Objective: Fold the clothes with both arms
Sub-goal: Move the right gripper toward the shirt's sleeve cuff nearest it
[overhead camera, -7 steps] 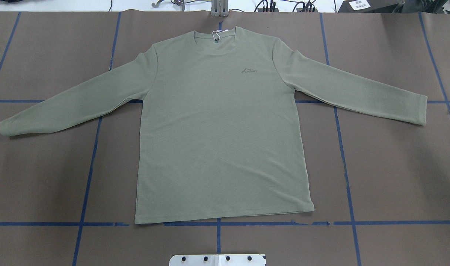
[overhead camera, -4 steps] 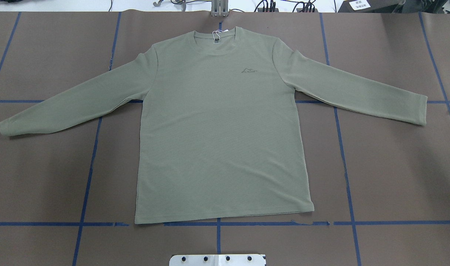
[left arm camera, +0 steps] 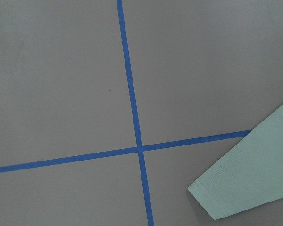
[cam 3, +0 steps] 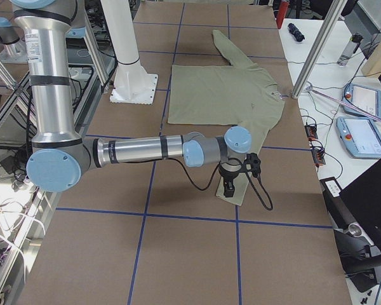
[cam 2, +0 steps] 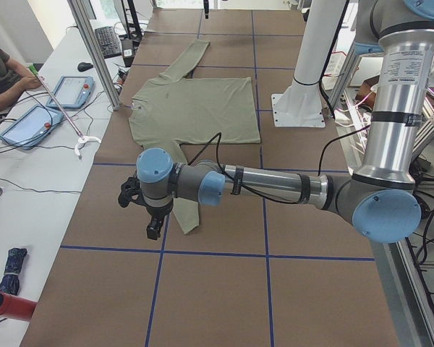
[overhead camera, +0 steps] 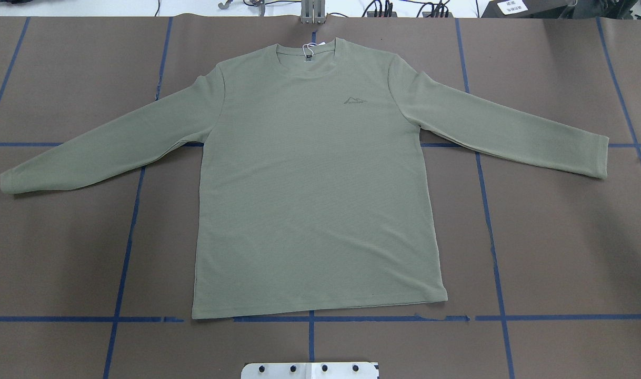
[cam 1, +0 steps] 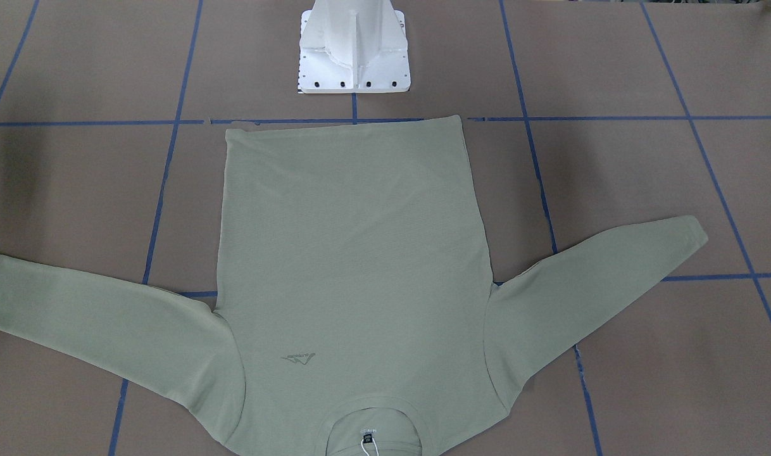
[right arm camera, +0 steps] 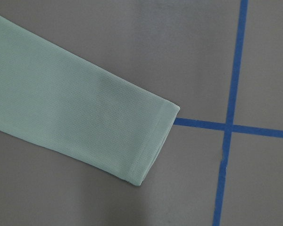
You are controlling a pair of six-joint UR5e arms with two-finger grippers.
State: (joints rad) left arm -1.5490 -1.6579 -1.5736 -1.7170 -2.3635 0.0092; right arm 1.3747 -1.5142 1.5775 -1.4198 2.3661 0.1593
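- Shirt [overhead camera: 310,200]: sage green, long-sleeved. It lies flat and face up on the surface [overhead camera: 562,237], with both sleeves spread outward and no fold in it. It touches neither claw.
- Left claw [cam 2: 153,231]: black, pointing down, held clear above the surface. It shows only in the left side view, so I cannot tell whether it is released or clenched. Nothing is seen in it.
- Left arm [cam 2: 275,186]: stretched low and level over the surface from its elbow to the claw.
- Left cuff [left arm camera: 245,188]: on the surface below the left claw and off to one side, at the lower right corner of the left wrist view.
- Right claw [cam 3: 228,190]: black, pointing down, raised over the surface. It shows in the right side view and at the top edge of the left one, but I cannot tell its state.
- Right arm [cam 3: 140,151]: level, reaching out to the claw.
- Right cuff [right arm camera: 151,141]: below the right claw, lying flat and just beside a tape crossing.
- Logo [overhead camera: 355,100]: small and dark, on the chest, well apart from both claws.
- Tag [overhead camera: 308,50]: white, at the neck opening, between the two claws' sides and far from each.
- Tape [left arm camera: 132,108]: blue grid lines on the brown surface. One crossing sits under the left claw's camera.
- Pedestal [cam 1: 354,57]: white, beyond the hem, well away from both claws.
- Person [cam 2: 0,72]: seated at a side bench, partly cut off by the frame.
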